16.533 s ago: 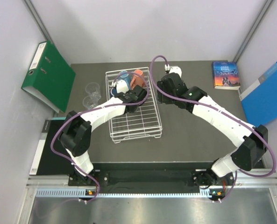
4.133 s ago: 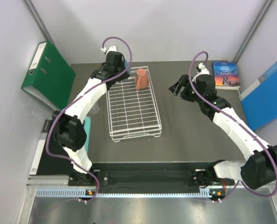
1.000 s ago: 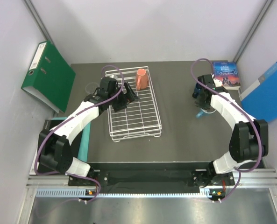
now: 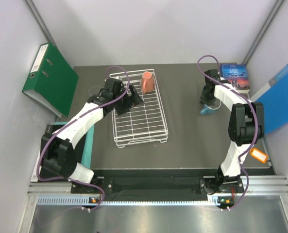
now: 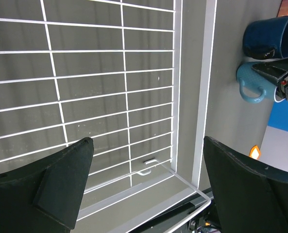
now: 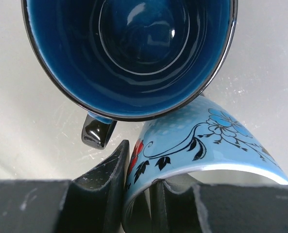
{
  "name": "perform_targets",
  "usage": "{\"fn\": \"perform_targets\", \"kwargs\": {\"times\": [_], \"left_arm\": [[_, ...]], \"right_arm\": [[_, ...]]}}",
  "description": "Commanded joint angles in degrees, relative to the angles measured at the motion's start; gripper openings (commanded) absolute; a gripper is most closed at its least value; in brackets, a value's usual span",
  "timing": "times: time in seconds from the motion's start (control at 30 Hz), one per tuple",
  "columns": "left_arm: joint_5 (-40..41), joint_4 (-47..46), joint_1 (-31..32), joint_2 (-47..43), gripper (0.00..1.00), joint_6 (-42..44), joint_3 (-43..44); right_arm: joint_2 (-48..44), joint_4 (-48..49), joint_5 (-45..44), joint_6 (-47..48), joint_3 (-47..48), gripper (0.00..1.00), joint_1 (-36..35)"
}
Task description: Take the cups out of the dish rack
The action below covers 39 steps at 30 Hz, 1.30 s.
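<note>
The white wire dish rack [image 4: 140,121] lies mid-table, with an orange mug [image 4: 146,81] standing in its far right corner. My left gripper [image 4: 132,97] hovers open over the rack's far part, and in the left wrist view only grid [image 5: 110,82] lies between its fingers [image 5: 61,179]. To the right of the rack, my right gripper [image 4: 208,103] is shut on the rim of the light-blue flowered mug [image 6: 207,141], one finger [image 6: 107,179] outside and one inside. The dark-blue mug [image 6: 134,48] stands upright right beside it. A clear glass [image 4: 92,90] shows faintly left of the rack.
A green binder [image 4: 49,77] leans at the far left. A book [image 4: 235,77] and a blue folder [image 4: 279,97] lie at the far right, close to the two mugs. A teal slab [image 4: 88,145] sits at the table's left edge. An orange tag [image 4: 257,154] lies by the right arm.
My right arm has folded back and drawn the light-blue mug slightly farther away, beside the dark-blue mug. The left gripper has hardly moved and stays open.
</note>
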<state>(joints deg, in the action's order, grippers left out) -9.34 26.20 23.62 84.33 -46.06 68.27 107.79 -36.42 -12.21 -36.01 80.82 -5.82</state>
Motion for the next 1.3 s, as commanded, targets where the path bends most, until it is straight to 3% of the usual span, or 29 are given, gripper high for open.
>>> {"fn": "perform_targets", "kwargs": {"times": [0.0, 0.23, 0.37, 0.57, 0.87, 1.07, 1.27], "left_arm": [[0.12, 0.26, 0.03, 0.83, 0.99, 1.06, 3.01], [-0.59, 0.0, 0.03, 1.45, 0.99, 1.68, 3.36], [-1.03, -0.09, 0.03, 1.8, 0.99, 2.2, 3.98], [-1.2, -0.09, 0.03, 1.62, 0.99, 2.64, 4.33], [-0.68, -0.62, 0.03, 1.71, 0.99, 2.82, 4.85], [-0.15, -2.46, 0.03, 2.5, 0.99, 2.29, 5.64], [-1.9, -2.29, 0.03, 5.14, 0.99, 0.63, 7.32]], "right_arm": [[0.76, 0.39, 0.95, 0.59, 2.68, 0.16, 0.55], [-2.58, 1.01, 3.15, 0.41, 2.68, 0.31, 0.55], [-5.12, 0.3, 3.42, 0.24, 2.86, 0.47, -0.06], [-8.99, 0.13, 4.73, -0.55, 2.68, 0.56, -0.68], [-14.7, -0.93, 7.54, -1.35, 6.89, 0.62, -1.65], [-20.76, 3.63, 11.49, -1.7, 4.28, 0.62, -2.17], [-20.77, 1.18, 8.0, 2.34, 3.3, 0.63, -2.61]]}}
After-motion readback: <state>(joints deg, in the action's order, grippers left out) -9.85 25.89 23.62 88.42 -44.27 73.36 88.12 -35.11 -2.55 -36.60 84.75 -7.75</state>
